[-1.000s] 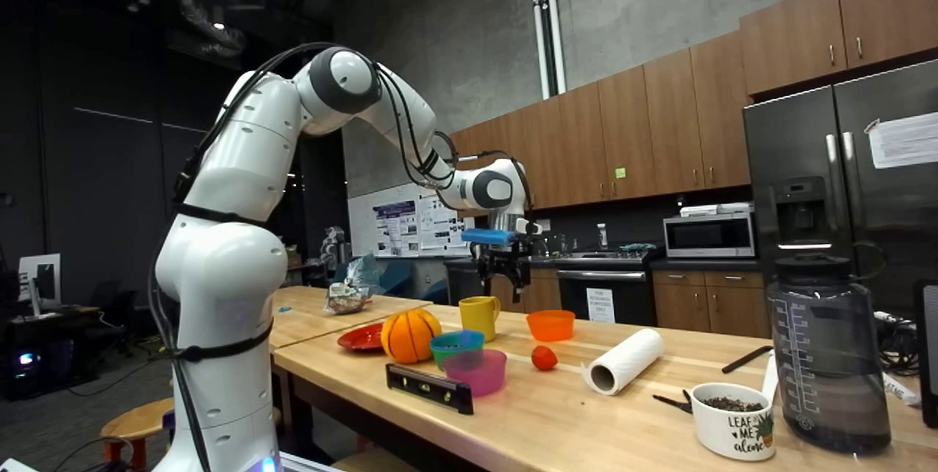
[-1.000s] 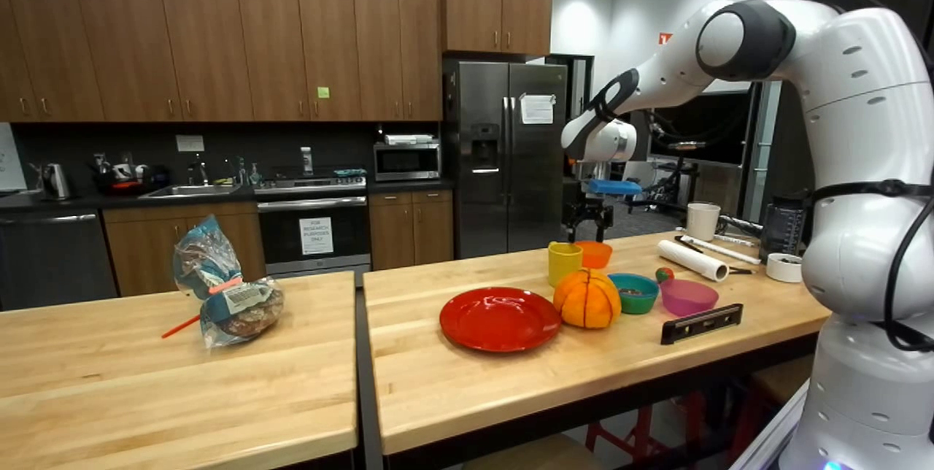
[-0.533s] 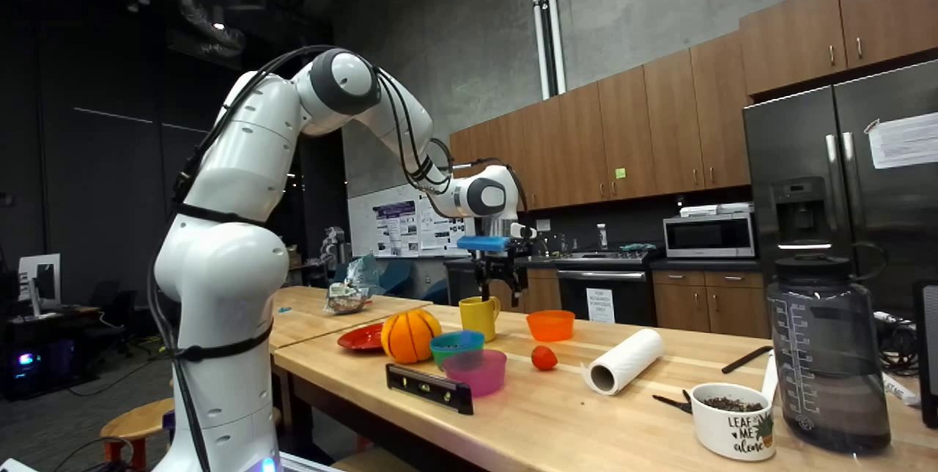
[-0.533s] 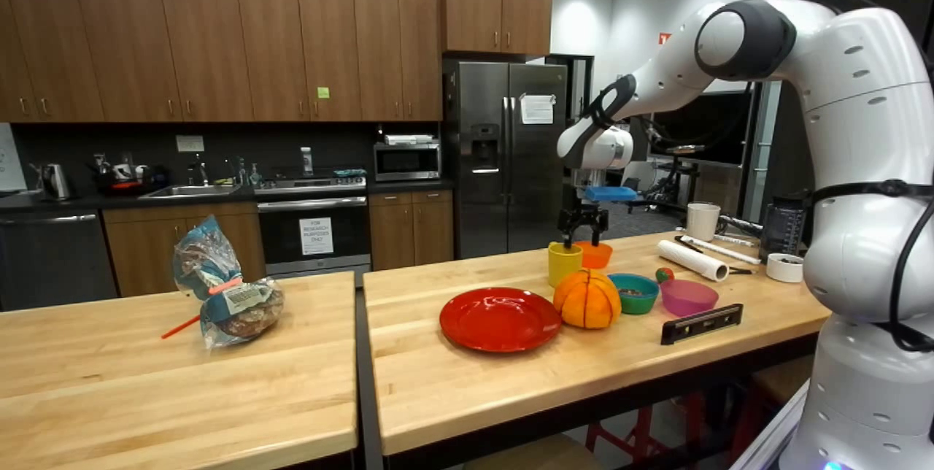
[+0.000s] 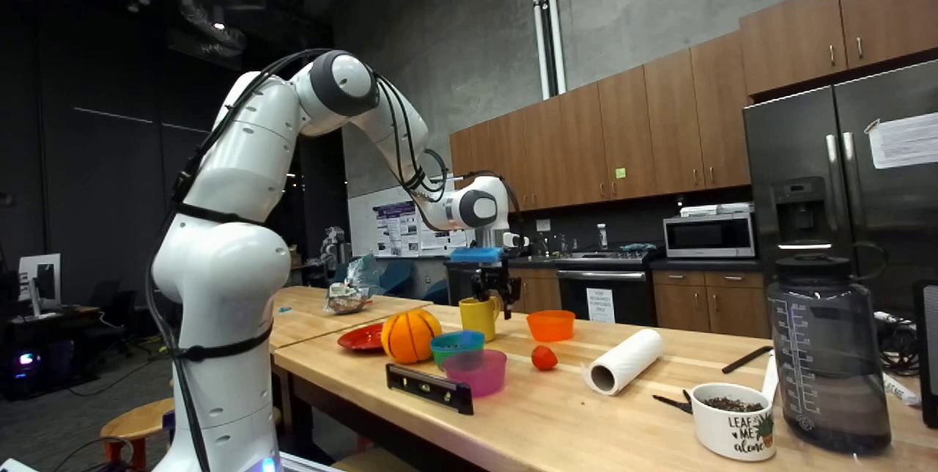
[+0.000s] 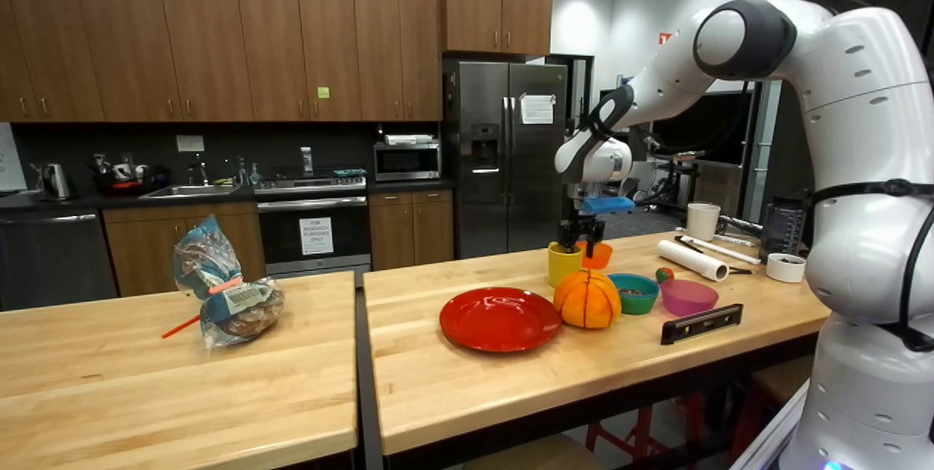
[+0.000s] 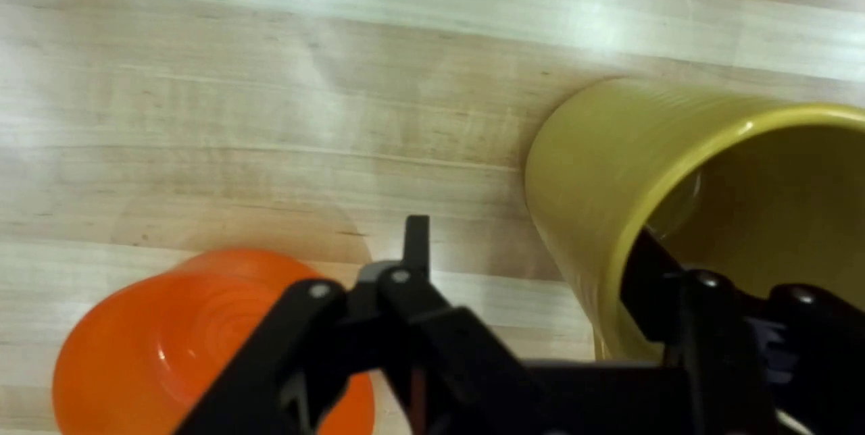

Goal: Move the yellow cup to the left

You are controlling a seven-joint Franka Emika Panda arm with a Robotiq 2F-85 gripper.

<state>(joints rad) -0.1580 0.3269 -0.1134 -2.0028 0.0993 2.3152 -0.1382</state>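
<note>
The yellow cup (image 5: 476, 321) stands upright on the wooden table, its handle facing the orange bowl; it also shows in an exterior view (image 6: 565, 268) and in the wrist view (image 7: 601, 151). My gripper (image 7: 531, 239) is open over the cup's near wall. In the wrist view one finger (image 7: 649, 286) reaches inside the cup's mouth and the other finger (image 7: 417, 239) is outside, between cup and orange bowl (image 7: 162, 354). A gap shows between the outer finger and the cup wall. The gripper is low over the rim in both exterior views (image 5: 497, 307) (image 6: 578, 249).
An orange pumpkin (image 6: 587, 301) stands in front of the cup, with a red plate (image 6: 500, 318) beside it. A teal bowl (image 5: 447, 349), a pink bowl (image 5: 478, 375), a black level (image 5: 429, 388), a strawberry (image 5: 544, 358) and a paper towel roll (image 5: 630, 358) lie nearby.
My gripper has come down from above the cup and shifted slightly toward it, so one finger is now inside the mouth. The cup has not moved.
</note>
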